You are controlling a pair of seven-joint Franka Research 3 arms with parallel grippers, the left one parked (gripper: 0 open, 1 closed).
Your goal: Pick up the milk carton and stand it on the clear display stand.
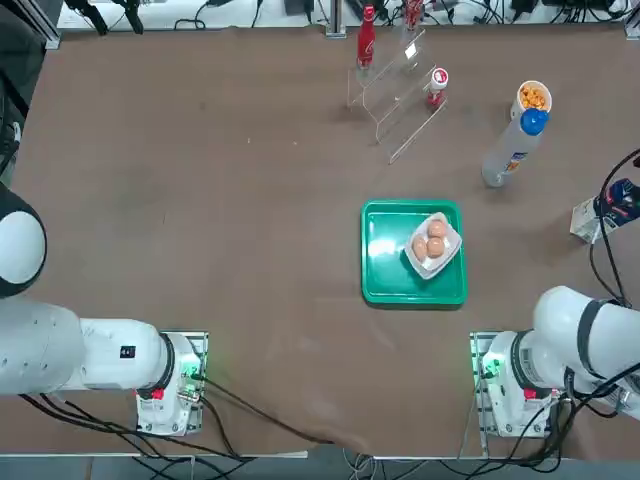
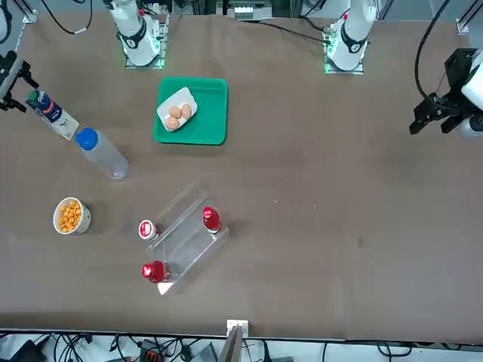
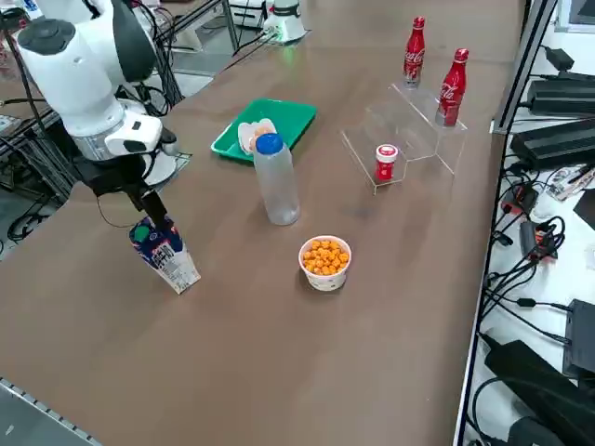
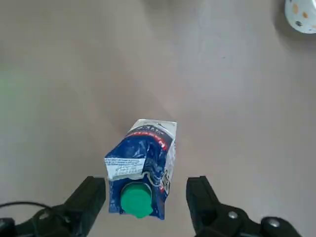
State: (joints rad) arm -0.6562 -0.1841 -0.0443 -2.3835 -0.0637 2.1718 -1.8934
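Flanking milk carton [image 4: 140,168]: right gripper [image 4: 146,197], blue-capped bottle nearby

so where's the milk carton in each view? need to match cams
Top view: milk carton at the right edge, under the right gripper.
Front view: carton at the left edge, beside the blue-capped bottle.
Right side view: carton left of centre, tilted, below the gripper.
Right wrist view: carton between the open fingers.
Shared landmark: the snack cup.
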